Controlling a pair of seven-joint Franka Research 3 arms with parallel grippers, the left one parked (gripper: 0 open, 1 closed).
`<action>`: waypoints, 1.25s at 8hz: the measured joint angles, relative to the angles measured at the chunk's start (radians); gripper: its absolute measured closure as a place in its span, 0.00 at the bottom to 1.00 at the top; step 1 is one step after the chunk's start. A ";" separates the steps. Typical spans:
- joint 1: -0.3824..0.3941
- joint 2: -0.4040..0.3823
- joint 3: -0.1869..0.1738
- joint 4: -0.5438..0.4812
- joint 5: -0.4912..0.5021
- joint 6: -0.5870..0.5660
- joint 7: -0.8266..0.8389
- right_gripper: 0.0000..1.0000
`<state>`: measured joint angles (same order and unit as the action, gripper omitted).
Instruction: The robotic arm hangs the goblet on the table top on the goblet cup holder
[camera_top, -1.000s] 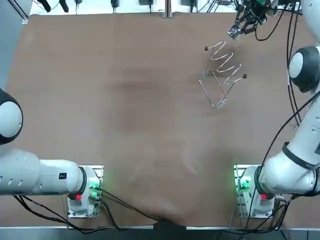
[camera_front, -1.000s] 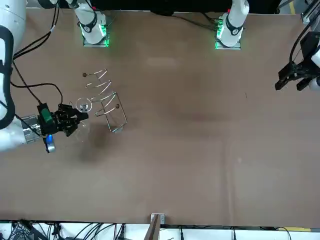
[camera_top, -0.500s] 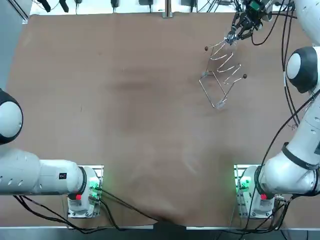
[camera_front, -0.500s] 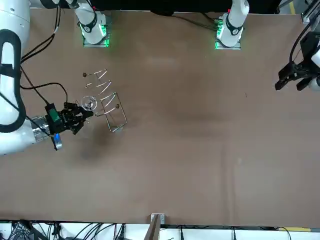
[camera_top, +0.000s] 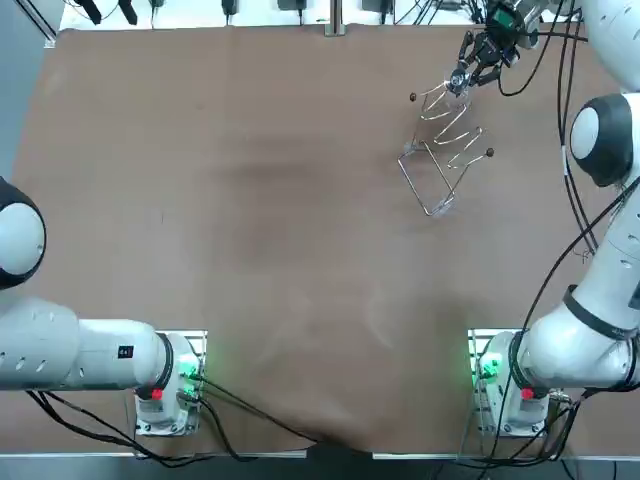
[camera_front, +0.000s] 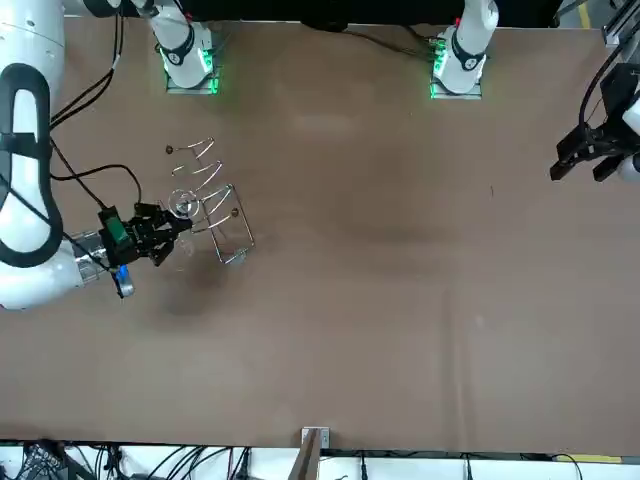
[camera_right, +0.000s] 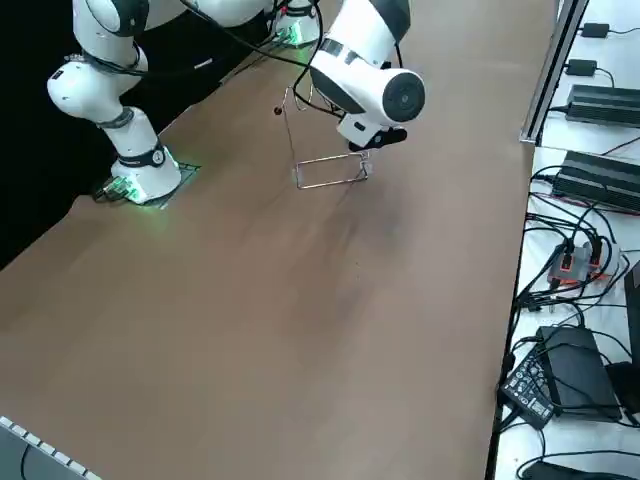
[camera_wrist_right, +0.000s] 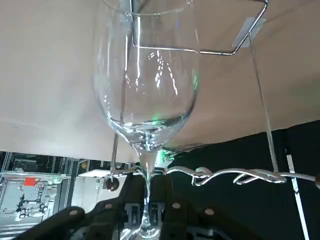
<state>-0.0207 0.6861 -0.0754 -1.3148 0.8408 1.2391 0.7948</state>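
My right gripper is shut on the stem of a clear goblet at the far right of the table. In the front view the gripper holds the goblet against the left side of the wire cup holder. The right wrist view shows the goblet's bowl pointing away from my fingers, with the stem beside the holder's wavy rail. The holder stands upright on the brown table. In the right side view my arm partly hides the gripper, and the holder's base and upright wire frame show.
The arm bases with green lights sit at the near table edge. A metal bracket marks the far edge. Cables and power units lie off the table on my right. Bare brown table stretches left of the holder.
My right gripper has carried the goblet a short way toward the holder's rail, from beside it to touching distance. The holder has not moved.
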 joint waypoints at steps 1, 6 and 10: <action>0.002 0.000 0.000 -0.002 0.000 -0.001 0.000 0.91; 0.027 0.000 0.000 -0.008 0.000 0.000 0.002 0.91; 0.041 0.000 0.000 -0.008 0.000 -0.002 0.002 0.80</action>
<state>0.0204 0.6859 -0.0750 -1.3226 0.8408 1.2375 0.7965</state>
